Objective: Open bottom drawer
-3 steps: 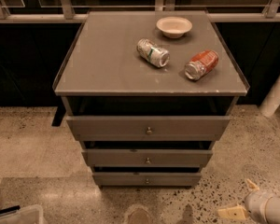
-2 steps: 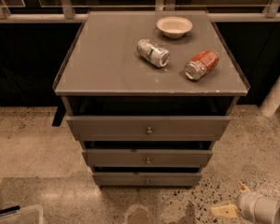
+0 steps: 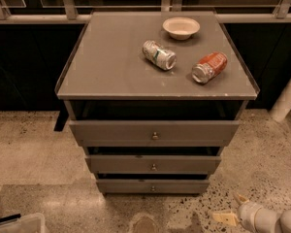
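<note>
The grey cabinet has three drawers. The bottom drawer is the lowest, a thin flat front with a small round knob, and it sits slightly out like the two above it. My gripper is at the bottom right, low over the floor, to the right of and below the bottom drawer and apart from it. Its pale fingers point left toward the cabinet.
On the cabinet top lie a white bowl, a green and silver can and a red can, both on their sides. A white post stands at the right. A clear bin corner is at the bottom left. The floor is speckled.
My gripper has moved down toward the floor and slightly left, closer to the cabinet. The drawers and the things on top have not moved.
</note>
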{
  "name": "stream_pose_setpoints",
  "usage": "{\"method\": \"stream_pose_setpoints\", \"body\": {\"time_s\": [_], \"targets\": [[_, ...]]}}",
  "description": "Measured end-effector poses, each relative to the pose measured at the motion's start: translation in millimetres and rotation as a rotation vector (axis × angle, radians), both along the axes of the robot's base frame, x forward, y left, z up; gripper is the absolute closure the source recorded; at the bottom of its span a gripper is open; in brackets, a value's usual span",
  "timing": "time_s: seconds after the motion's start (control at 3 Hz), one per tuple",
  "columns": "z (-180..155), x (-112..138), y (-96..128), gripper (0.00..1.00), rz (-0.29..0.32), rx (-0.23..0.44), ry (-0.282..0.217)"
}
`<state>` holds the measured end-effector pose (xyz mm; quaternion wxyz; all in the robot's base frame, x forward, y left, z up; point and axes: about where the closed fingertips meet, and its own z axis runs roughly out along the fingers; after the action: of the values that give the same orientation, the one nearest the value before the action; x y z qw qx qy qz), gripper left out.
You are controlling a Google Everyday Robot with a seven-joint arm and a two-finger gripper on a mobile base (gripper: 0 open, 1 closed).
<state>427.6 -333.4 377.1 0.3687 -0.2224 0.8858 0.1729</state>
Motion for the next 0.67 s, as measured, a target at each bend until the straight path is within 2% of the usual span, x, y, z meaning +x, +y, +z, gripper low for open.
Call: {"method": "stream_pose_setpoints", "body": {"time_s": [0.67], "targets": [[0.0, 0.0, 0.0, 0.65, 0.0, 0.0, 0.0]]}}
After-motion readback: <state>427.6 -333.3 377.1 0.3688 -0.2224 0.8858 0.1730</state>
